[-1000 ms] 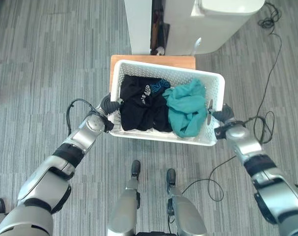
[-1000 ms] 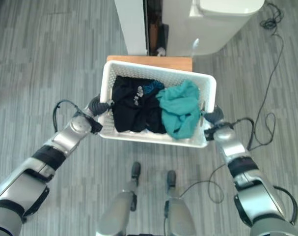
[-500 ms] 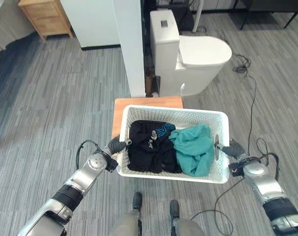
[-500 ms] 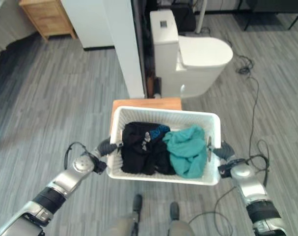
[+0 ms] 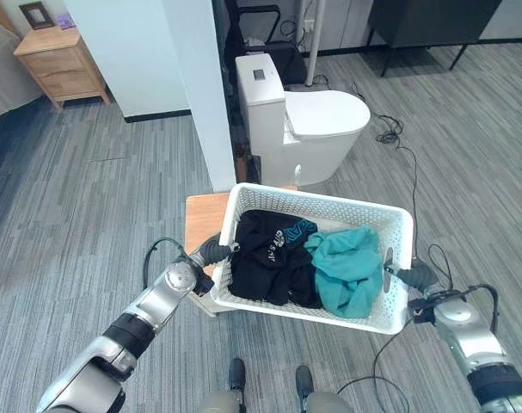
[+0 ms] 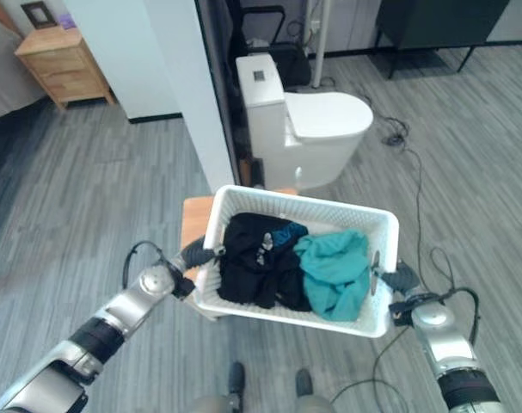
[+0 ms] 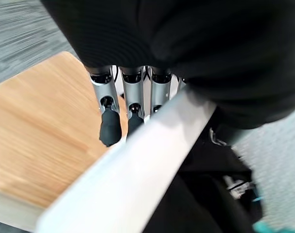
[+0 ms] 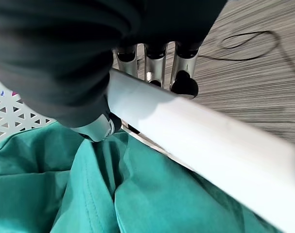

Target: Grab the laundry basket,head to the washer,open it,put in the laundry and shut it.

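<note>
The left hand [image 5: 211,252] grips the left rim of the white basket [image 5: 364,317], with its fingers [image 7: 110,127] curled down the outside of the rim. The right hand [image 5: 418,276] grips the right rim the same way, its fingers [image 8: 184,83] hooked over the outside and its thumb inside, next to the clothes. The basket is held up between the two hands, above the grey floor [image 5: 89,224]. Inside it, a pile of black clothes [image 5: 265,258] lies on the left and a green cloth [image 5: 347,268] lies on the right, and the two are touching. Just under the left side of the basket sits a small wooden bench [image 5: 200,224], and the basket hangs partly over it. Farther away, past the bench, a white wall [image 5: 196,95] stands upright. Right of the wall is a white toilet [image 5: 312,120] with its lid down. A black cord [image 5: 398,151] trails on the floor to the right of the toilet. Far off on the left stands a wooden cabinet [image 5: 56,62]. Far off on the right is a dark cabinet [image 5: 432,19] on thin legs.
</note>
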Available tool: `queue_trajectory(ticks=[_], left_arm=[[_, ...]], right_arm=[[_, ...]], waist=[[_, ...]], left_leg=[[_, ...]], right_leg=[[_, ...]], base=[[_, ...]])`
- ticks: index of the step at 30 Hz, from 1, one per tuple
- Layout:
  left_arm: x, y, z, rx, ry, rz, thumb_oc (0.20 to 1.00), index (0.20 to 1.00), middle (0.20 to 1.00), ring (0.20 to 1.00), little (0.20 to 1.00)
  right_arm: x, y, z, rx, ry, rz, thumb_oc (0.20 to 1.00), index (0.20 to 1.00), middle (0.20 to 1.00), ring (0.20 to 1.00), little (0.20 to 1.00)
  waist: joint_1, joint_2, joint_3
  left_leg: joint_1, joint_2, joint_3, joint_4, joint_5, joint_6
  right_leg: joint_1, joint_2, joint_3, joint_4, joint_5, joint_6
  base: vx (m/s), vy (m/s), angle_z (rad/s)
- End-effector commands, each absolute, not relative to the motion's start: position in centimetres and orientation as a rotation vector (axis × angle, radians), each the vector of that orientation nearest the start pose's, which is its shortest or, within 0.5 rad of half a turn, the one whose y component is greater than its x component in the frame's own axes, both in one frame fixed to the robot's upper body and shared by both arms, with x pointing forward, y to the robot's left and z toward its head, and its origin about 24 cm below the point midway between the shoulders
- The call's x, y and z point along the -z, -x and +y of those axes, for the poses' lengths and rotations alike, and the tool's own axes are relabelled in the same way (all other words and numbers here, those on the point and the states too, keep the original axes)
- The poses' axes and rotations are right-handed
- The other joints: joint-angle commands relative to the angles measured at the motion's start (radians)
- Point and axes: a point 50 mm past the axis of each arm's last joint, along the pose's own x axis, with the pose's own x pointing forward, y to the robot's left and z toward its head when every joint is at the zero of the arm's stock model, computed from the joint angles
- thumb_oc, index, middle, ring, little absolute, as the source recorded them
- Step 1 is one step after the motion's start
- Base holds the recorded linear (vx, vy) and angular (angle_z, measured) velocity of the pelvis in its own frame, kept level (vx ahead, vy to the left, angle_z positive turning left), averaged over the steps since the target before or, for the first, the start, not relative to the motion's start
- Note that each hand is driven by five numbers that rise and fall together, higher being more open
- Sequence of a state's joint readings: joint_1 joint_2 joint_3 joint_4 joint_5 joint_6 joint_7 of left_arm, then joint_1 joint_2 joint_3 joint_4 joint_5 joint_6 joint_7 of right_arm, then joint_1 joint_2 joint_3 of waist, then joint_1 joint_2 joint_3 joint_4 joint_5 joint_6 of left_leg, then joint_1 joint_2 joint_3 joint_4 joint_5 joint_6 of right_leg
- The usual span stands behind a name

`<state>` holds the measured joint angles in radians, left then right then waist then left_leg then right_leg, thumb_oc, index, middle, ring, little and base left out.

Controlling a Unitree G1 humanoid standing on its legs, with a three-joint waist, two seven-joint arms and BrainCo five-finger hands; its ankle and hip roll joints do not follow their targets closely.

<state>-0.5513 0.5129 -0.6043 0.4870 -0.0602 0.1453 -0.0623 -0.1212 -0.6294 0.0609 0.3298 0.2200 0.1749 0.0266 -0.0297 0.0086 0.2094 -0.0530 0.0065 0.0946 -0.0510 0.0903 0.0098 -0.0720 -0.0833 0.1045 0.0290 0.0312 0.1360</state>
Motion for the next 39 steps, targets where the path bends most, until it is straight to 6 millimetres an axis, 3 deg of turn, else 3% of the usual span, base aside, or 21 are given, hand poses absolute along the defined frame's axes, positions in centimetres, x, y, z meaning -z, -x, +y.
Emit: queue_trajectory(ticks=[1,4,5,7,9,10,13,16,17,18,19,20,21,22,23,26,39], left_arm=[[-8.5,-35.7,13.4,0.425,-0.756,0.031,0.2,0.2,0.2,0.2,0.2],[-9.0,-36.0,14.2,0.406,-0.788,0.036,0.2,0.2,0.2,0.2,0.2],[-9.0,-36.0,14.4,0.411,-0.79,0.043,0.2,0.2,0.2,0.2,0.2],[-8.8,-35.8,14.9,0.409,-0.78,0.059,0.2,0.2,0.2,0.2,0.2],[-8.6,-35.6,15.2,0.41,-0.774,0.069,0.2,0.2,0.2,0.2,0.2],[-8.5,-35.3,16.1,0.391,-0.752,0.079,0.2,0.2,0.2,0.2,0.2],[-8.2,-34.8,17.6,0.348,-0.7,0.092,0.2,0.2,0.2,0.2,0.2],[-7.9,-34.4,19.1,0.296,-0.667,0.105,0.2,0.2,0.2,0.2,0.2],[-7.7,-34.3,19.5,0.276,-0.653,0.113,0.2,0.2,0.2,0.2,0.2],[-7.7,-34.3,19.5,0.276,-0.652,0.113,0.2,0.2,0.2,0.2,0.2],[-7.8,-34.4,19.3,0.276,-0.655,0.107,0.2,0.2,0.2,0.2,0.2],[-7.6,-34.5,19.2,0.273,-0.658,0.109,0.2,0.2,0.2,0.2,0.2],[-7.6,-34.6,18.8,0.282,-0.665,0.107,0.2,0.2,0.2,0.2,0.2],[-7.6,-34.6,18.8,0.282,-0.665,0.107,0.2,0.2,0.2,0.2,0.2],[-7.7,-34.7,18.2,0.299,-0.672,0.097,0.2,0.2,0.2,0.2,0.2],[-8.0,-35.1,17.1,0.313,-0.678,0.08,0.2,0.2,0.2,0.2,0.2],[-7.8,-34.9,16.8,0.352,-0.692,0.086,0.2,0.2,0.2,0.2,0.2]], right_arm=[[-8.1,-28.5,-29.2,0.088,0.426,0.149,0.2,0.2,0.2,0.2,0.2],[-8.4,-28.8,-28.5,0.059,0.449,0.133,0.2,0.2,0.2,0.2,0.2],[-8.3,-28.6,-28.4,0.053,0.454,0.139,0.2,0.2,0.2,0.2,0.2],[-7.8,-28.3,-28.4,0.042,0.458,0.157,0.2,0.2,0.2,0.2,0.2],[-7.6,-28.1,-28.6,0.051,0.456,0.166,0.2,0.2,0.2,0.2,0.2],[-7.3,-28.0,-29.1,0.074,0.454,0.18,0.2,0.2,0.2,0.2,0.2],[-6.9,-28.3,-28.9,0.067,0.462,0.197,0.2,0.2,0.2,0.2,0.2],[-7.0,-28.5,-28.9,0.064,0.471,0.2,0.2,0.2,0.2,0.2,0.2],[-7.1,-28.6,-28.8,0.054,0.47,0.191,0.2,0.2,0.2,0.2,0.2],[-7.1,-28.6,-28.8,0.054,0.47,0.191,0.2,0.2,0.2,0.2,0.2],[-7.2,-28.5,-28.9,0.053,0.464,0.188,0.2,0.2,0.2,0.2,0.2],[-7.3,-28.7,-28.8,0.043,0.464,0.182,0.2,0.2,0.2,0.2,0.2],[-7.4,-28.9,-28.9,0.033,0.447,0.187,0.2,0.2,0.2,0.2,0.2],[-7.4,-28.9,-28.9,0.033,0.447,0.187,0.2,0.2,0.2,0.2,0.2],[-7.6,-28.9,-29.5,0.058,0.438,0.184,0.2,0.2,0.2,0.2,0.2],[-7.1,-28.0,-30.3,0.087,0.407,0.204,0.2,0.2,0.2,0.2,0.2],[-6.7,-26.5,-32.0,0.103,0.396,0.239,0.2,0.2,0.2,0.2,0.2]], waist=[[-0.023,-0.038,-0.014],[0.006,-0.018,-0.01],[0.008,-0.016,-0.015],[0.016,-0.016,-0.035],[0.023,-0.021,-0.047],[0.044,-0.034,-0.068],[0.103,-0.053,-0.095],[0.118,-0.061,-0.105],[0.123,-0.065,-0.097],[0.122,-0.064,-0.097],[0.125,-0.065,-0.09],[0.137,-0.068,-0.075],[0.139,-0.07,-0.059],[0.138,-0.069,-0.06],[0.126,-0.069,-0.048],[0.095,-0.068,-0.052],[0.059,-0.053,-0.064]], left_leg=[[-0.035,0.011,0.08,0.213,-0.243,0.029],[-0.037,0.045,0.183,0.213,-0.234,0.039],[-0.039,0.053,0.214,0.216,-0.228,0.044],[-0.025,0.057,0.25,0.199,-0.244,0.047],[-0.028,0.059,0.274,0.19,-0.236,0.049],[-0.037,0.066,0.32,0.185,-0.224,0.046],[-0.057,0.087,0.386,0.172,-0.2,0.029],[-0.064,0.115,0.418,0.145,-0.158,0.002],[-0.082,0.11,0.352,0.133,-0.124,-0.023],[-0.082,0.111,0.351,0.13,-0.12,-0.026],[-0.097,0.1,0.277,0.121,-0.102,-0.042],[-0.12,0.086,0.177,0.114,-0.073,-0.048],[-0.129,0.04,-0.049,0.1,-0.085,-0.052],[-0.13,0.04,-0.05,0.1,-0.084,-0.052],[-0.133,0.027,-0.114,0.117,-0.084,-0.055],[-0.13,0.035,-0.106,0.117,-0.073,-0.047],[-0.047,0.071,-0.079,0.096,-0.064,-0.054]], right_leg=[[-0.144,-0.145,-0.014,0.041,0.15,0.082],[-0.12,-0.193,-0.236,0.111,0.056,0.046],[-0.104,-0.199,-0.281,0.158,0.025,0.036],[-0.074,-0.196,-0.306,0.234,-0.035,0.038],[-0.056,-0.187,-0.32,0.247,-0.062,0.033],[0.004,-0.18,-0.357,0.223,-0.089,0.032],[0.08,-0.197,-0.426,0.122,-0.075,0.038],[0.086,-0.181,-0.415,0.042,-0.062,0.039],[0.08,-0.153,-0.374,0.017,-0.074,0.032],[0.08,-0.152,-0.374,0.017,-0.075,0.03],[0.075,-0.14,-0.369,0.019,-0.085,0.022],[0.057,-0.127,-0.365,0.019,-0.073,0.008],[0.04,-0.105,-0.337,0.028,-0.077,-0.009],[0.04,-0.105,-0.339,0.028,-0.077,-0.009],[0.033,-0.086,-0.315,0.038,-0.083,-0.022],[0.037,-0.047,-0.3,0.051,-0.102,-0.044],[0.081,0.009,-0.26,0.035,-0.123,-0.068]], base=[[-0.26,0.11,-1.8],[-0.21,0.121,-1.65],[-0.1,0.121,-1.38],[-0.09,0.085,-1.38],[-0.13,-0.015,-1.05],[-0.17,-0.09,-0.9],[-0.19,-0.153,-1.15],[-0.14,-0.215,-1.25],[-0.1,-0.186,-1.01],[-0.06,-0.176,-0.83],[-0.14,-0.152,-0.66],[-0.16,-0.247,-0.57],[-0.14,-0.185,-0.44],[-0.03,-0.179,-0.24],[-0.01,-0.077,-0.17],[0.0,-0.069,0.15],[0.03,-0.064,-0.09]])
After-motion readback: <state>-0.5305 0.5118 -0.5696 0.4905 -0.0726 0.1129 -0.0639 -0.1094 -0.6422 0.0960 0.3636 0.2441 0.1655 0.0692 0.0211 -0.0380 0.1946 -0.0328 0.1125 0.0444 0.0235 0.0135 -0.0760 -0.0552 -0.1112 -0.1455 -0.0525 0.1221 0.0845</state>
